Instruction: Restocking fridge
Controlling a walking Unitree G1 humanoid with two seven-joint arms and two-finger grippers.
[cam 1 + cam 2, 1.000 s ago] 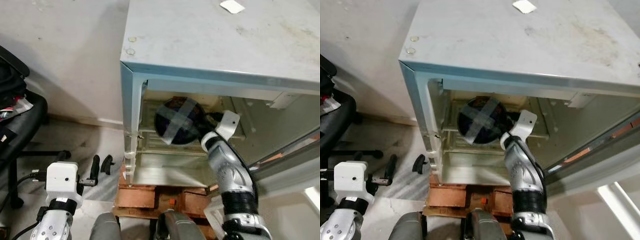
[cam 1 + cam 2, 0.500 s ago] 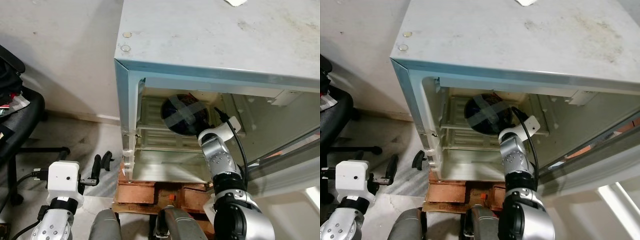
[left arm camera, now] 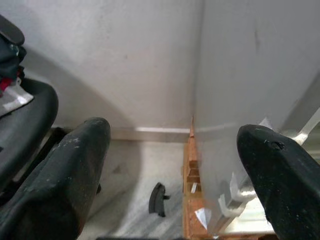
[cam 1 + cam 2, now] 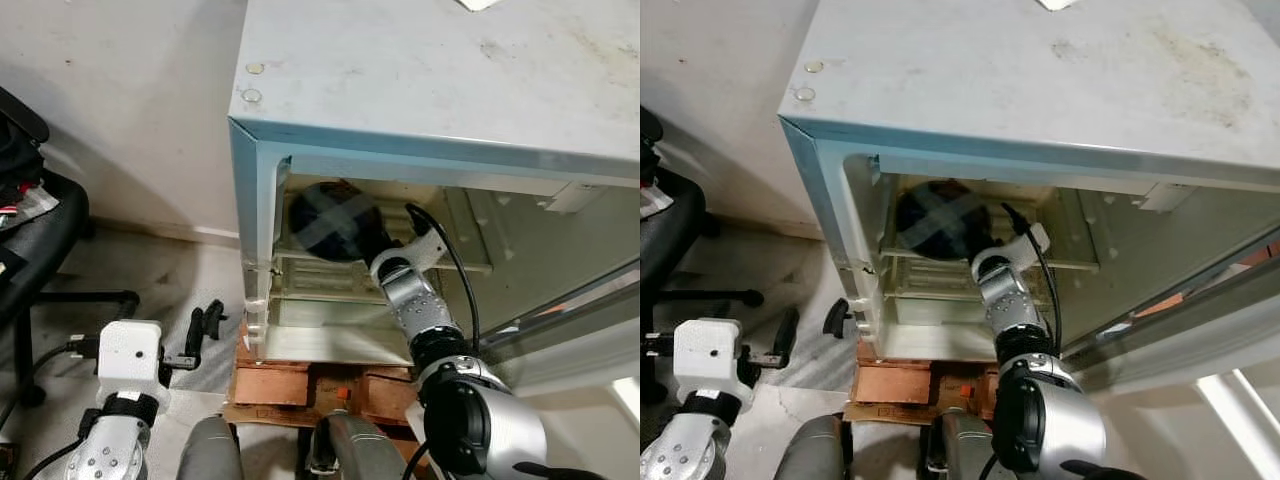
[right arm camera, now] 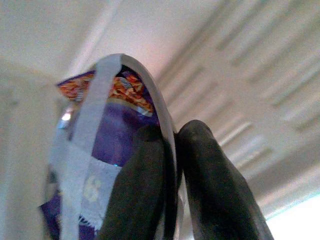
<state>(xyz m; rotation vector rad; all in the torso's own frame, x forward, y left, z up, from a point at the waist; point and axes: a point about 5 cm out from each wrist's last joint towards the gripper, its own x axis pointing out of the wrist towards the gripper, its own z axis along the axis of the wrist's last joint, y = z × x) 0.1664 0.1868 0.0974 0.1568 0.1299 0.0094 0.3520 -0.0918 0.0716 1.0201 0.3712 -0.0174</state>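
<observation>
Fridge (image 4: 430, 80) stands open before me, and inside it, up at the left end of the upper wire shelf (image 4: 330, 255), sits the dark round bowl (image 4: 330, 222) with a cross of grey tape over its lid. My right gripper (image 5: 170, 165) has it: through the right wrist camera I see both black fingers (image 5: 142, 185) pinched on the bowl's thin rim, purple and orange print showing beside the tape. The right arm (image 4: 415, 305) reaches in through the doorway from below. The fridge rests on a wooden pallet (image 4: 300, 385) against the wall. My left gripper (image 3: 172, 180) hangs low outside the fridge's left side, its fingers spread wide on nothing, above the floor near a black office chair (image 4: 35, 240).
</observation>
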